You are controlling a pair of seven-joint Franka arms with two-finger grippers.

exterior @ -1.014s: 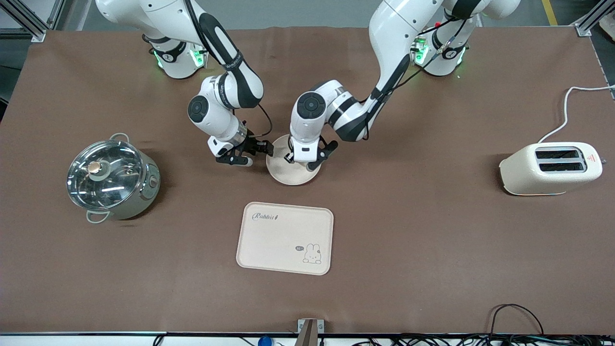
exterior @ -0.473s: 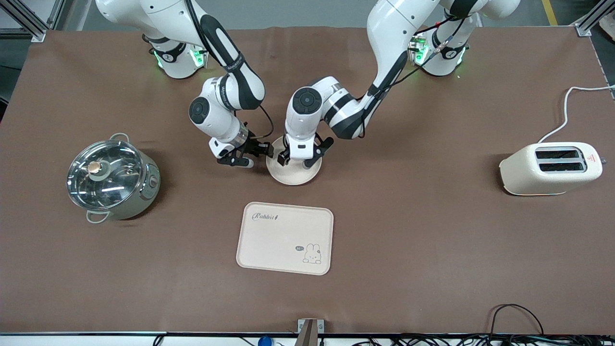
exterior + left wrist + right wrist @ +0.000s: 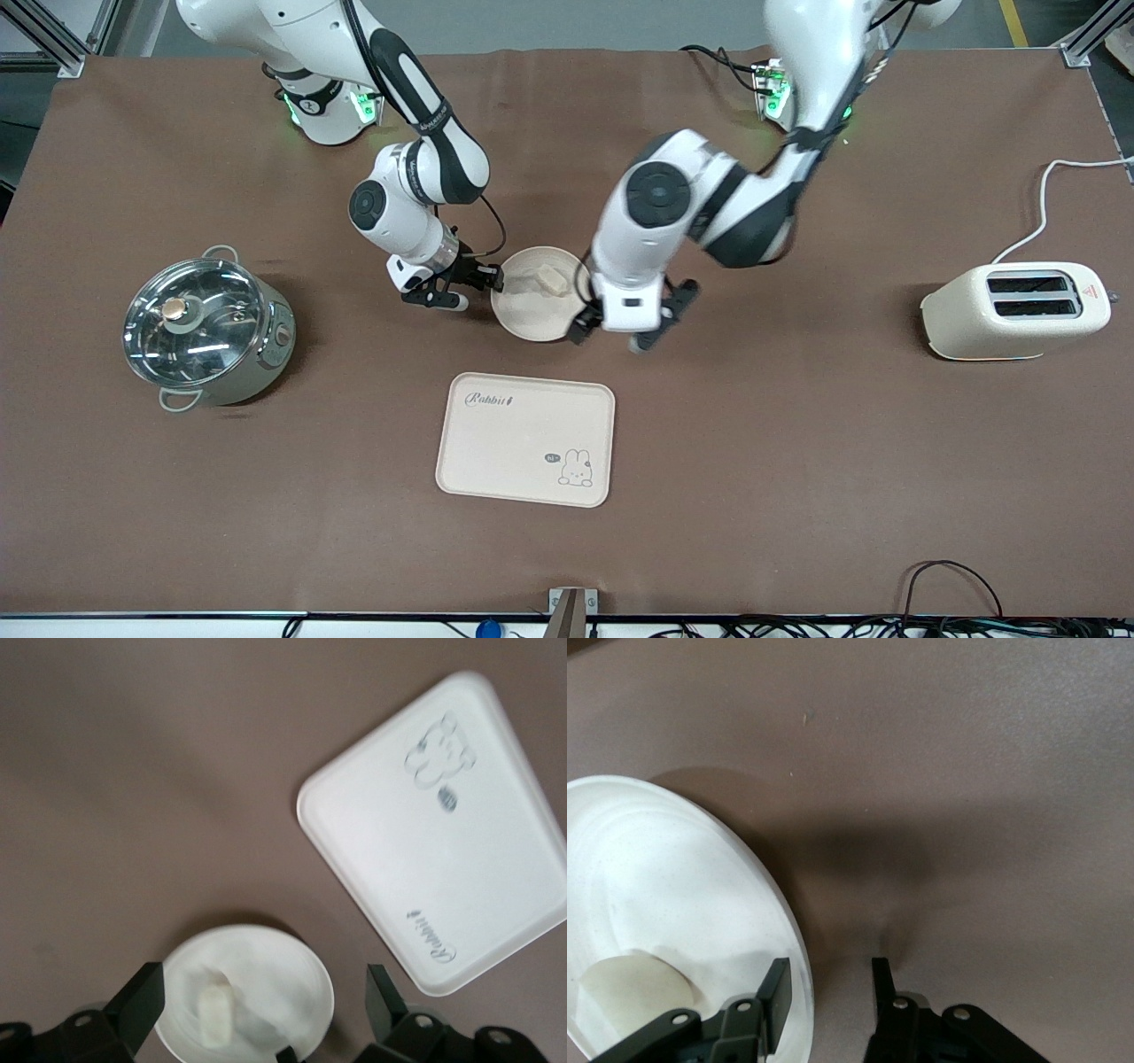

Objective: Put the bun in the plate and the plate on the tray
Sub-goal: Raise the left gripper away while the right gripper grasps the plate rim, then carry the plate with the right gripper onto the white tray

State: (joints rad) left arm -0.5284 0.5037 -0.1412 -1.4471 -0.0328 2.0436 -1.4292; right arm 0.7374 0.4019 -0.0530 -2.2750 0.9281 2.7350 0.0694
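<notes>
Now the small cream-white oblong bun [image 3: 551, 280] lies in the round shallow cream-beige plate [image 3: 524, 321].
My left tool [image 3: 619, 334] hangs released above the tabletop [image 3: 797, 425] just beside the plate. My right tool [image 3: 468, 285] brackets the rim, not clenched, because the plate must go to the cream-beige rectangular "Rabbit" tray [image 3: 505, 443], which waits nearer the front camera.

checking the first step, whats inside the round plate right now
A small cream-white oblong bun lies inside the round shallow cream-beige plate. Nothing else shows in it; the plate's edge nearest the left claw is covered.
</notes>
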